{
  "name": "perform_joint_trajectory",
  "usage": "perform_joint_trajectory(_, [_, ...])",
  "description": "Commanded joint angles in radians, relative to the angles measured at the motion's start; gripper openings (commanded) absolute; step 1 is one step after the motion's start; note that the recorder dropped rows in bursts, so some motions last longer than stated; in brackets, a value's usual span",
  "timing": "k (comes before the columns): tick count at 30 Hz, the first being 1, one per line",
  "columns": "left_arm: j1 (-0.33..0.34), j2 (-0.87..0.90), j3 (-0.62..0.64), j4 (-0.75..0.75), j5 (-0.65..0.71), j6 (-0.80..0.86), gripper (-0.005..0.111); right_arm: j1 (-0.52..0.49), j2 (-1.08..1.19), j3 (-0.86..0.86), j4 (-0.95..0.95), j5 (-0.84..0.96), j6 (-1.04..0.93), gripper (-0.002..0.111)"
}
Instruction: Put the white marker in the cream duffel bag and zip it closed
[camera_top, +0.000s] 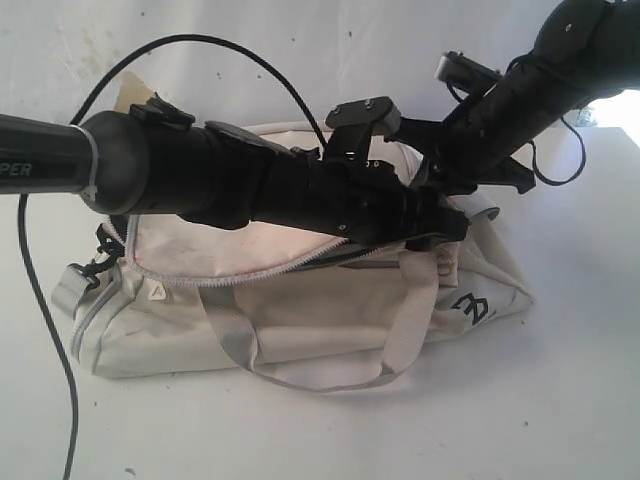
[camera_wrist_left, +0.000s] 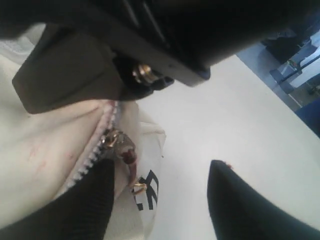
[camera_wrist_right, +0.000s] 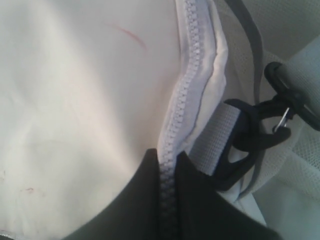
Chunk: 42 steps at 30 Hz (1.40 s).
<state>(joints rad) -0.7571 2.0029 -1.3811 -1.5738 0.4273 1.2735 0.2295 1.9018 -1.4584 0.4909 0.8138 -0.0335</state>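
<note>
Right gripper (camera_wrist_right: 165, 154) clamped on zip (camera_wrist_right: 182, 100), likely anchoring bag (camera_top: 300, 320) taut. Left gripper (camera_wrist_left: 161, 165) jaws apart, slider (camera_wrist_left: 116, 140) just inside one finger, ungripped; probably lining up closing pull.

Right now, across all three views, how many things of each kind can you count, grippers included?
cream duffel bag: 1
grippers: 2, the left gripper and the right gripper
white marker: 0 in view
Total: 3
</note>
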Motion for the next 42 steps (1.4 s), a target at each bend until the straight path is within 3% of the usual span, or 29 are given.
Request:
perform_joint_trajectory(1, [-0.003, -0.001, -0.005, -0.041, 0.014, -0.074, 0.059, -0.004, -0.004, -0.007, 0.027, 0.037, -0.016, 0.000])
perform_joint_trajectory(4, [-0.003, -0.001, -0.005, -0.040, 0.037, -0.158, 0.059, -0.004, -0.004, -0.007, 0.039, 0.028, -0.016, 0.000])
perform_joint_trajectory(9, [-0.003, 0.006, -0.005, -0.012, 0.045, -0.178, 0.059, -0.004, -0.004, -0.007, 0.067, 0.044, -0.016, 0.000])
perform_joint_trajectory(13, [-0.003, 0.021, -0.005, 0.008, 0.126, -0.178, 0.059, -0.004, -0.004, -0.007, 0.084, 0.037, -0.016, 0.000])
perform_joint_trajectory(29, [-0.001, 0.044, -0.005, 0.043, -0.098, -0.040, 0.059, -0.004, -0.004, -0.007, 0.085, 0.043, -0.074, 0.000])
perform_joint_trajectory(42, [-0.006, 0.045, -0.005, 0.016, -0.121, -0.040, 0.059, -0.002, -0.004, -0.007, 0.092, 0.042, -0.101, 0.000])
